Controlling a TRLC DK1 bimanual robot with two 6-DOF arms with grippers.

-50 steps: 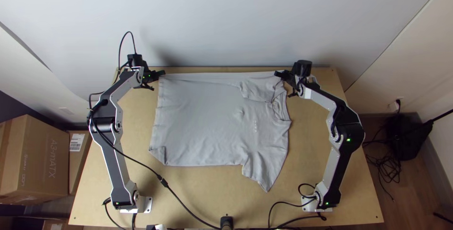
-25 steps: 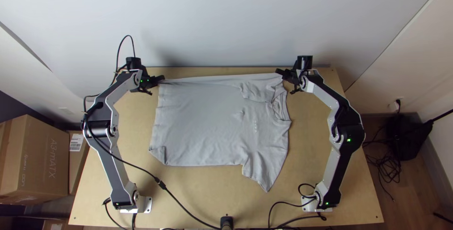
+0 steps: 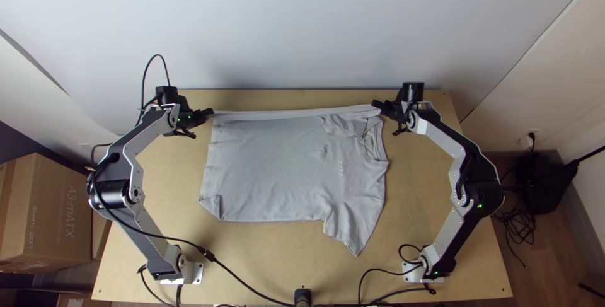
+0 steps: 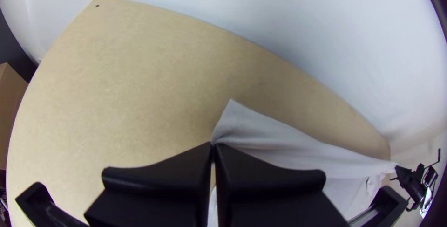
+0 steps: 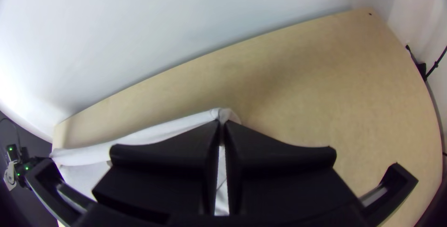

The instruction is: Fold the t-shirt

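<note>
T-shirt [image 3: 271, 174] held taut at both ends of its far edge

The grey t-shirt lies mostly flat in the middle of a light wooden table [image 3: 151, 181], its collar [image 3: 375, 146] toward the right arm and its hem end toward the left. The left gripper [image 3: 212, 112] has its two fingers closed on the far corner at the hem end, while the right gripper [image 3: 374, 103] is clamped on the cloth at the shoulder end. Between them runs a pale, narrow strip of fabric [image 3: 290, 115], drawn nearly straight and apparently raised.

The step looks like a lengthwise fold, with the far side to be carried over the body toward the near edge. Done well, it calls for both grippers to travel together, at like height and pace, so the strip stays straight and the layer beneath does not drag. Too much pull apart could slip a corner free; too little would let the middle sag and crease.

The far sleeve [image 3: 343, 124] lies rumpled against the body and may bunch inside the fold. The near sleeve [image 3: 353, 234] sticks out toward the arms' bases and probably needs tucking afterward, as does a turned hem corner [image 3: 214, 205]. Much of the folding appears to lie ahead.
</note>
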